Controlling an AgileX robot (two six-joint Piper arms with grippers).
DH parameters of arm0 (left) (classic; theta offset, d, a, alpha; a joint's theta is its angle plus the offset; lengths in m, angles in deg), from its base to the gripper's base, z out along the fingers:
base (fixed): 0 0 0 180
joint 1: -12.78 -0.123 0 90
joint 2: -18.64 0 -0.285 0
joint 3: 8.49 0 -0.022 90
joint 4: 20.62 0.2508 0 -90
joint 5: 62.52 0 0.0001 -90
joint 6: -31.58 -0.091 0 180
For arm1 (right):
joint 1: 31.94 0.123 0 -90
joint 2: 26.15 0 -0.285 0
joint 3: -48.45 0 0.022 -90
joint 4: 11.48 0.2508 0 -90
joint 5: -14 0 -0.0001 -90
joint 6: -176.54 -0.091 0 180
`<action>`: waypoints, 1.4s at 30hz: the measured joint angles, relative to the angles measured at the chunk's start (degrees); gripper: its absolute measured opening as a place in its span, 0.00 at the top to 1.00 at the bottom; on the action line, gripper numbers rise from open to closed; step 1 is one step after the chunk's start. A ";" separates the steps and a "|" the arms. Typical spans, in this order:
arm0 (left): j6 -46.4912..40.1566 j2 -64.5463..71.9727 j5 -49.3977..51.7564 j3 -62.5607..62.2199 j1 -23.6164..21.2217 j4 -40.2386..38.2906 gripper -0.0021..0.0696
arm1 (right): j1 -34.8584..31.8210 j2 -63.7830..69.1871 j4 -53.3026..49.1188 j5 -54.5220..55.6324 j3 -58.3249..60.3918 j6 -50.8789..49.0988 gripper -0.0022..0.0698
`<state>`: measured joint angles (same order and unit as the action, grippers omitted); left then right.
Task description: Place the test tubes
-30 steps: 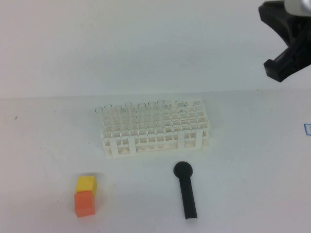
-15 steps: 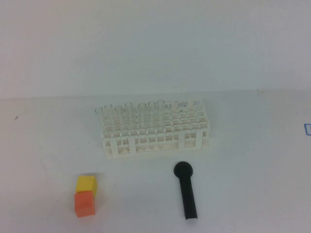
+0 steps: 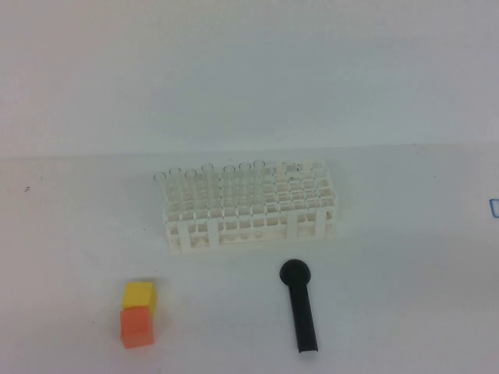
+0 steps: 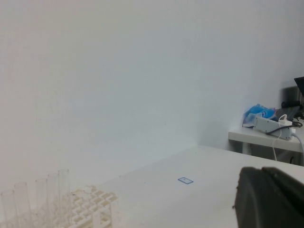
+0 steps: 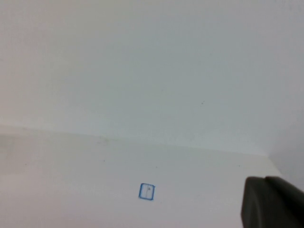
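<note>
Only a dark edge of the left gripper [image 4: 270, 199] is seen in its wrist view, and likewise of the right gripper [image 5: 273, 204]. Whether either is open or closed cannot be told. A blue square mark [image 5: 147, 191] is seen on the table [image 3: 405, 273] ahead of the right gripper. Well apart from the left gripper, the test tubes [image 3: 207, 183] are stood upright in the white rack [image 3: 249, 226], long axes vertical, mouths up. In front of it, a black tool [image 3: 299, 308] and a yellow block [image 3: 139, 294] touching an orange block [image 3: 136, 325] are laid.
</note>
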<state>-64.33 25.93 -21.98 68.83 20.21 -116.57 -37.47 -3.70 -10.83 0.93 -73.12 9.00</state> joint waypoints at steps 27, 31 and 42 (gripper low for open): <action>0.00 0.00 -0.10 0.00 0.00 0.00 0.97 | 1.94 -14.59 2.57 4.04 19.88 -3.69 0.97; 0.00 0.00 -0.10 0.00 0.00 0.00 0.97 | 1.94 -15.31 -0.64 3.66 20.40 -7.97 0.97; 0.00 0.00 -0.10 0.00 0.00 0.00 0.97 | 1.94 -15.31 -10.72 -5.69 20.43 -14.67 0.97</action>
<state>-64.33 25.93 -22.09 68.83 20.21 -116.57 -35.53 -19.02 -21.55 -4.76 -52.69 -5.67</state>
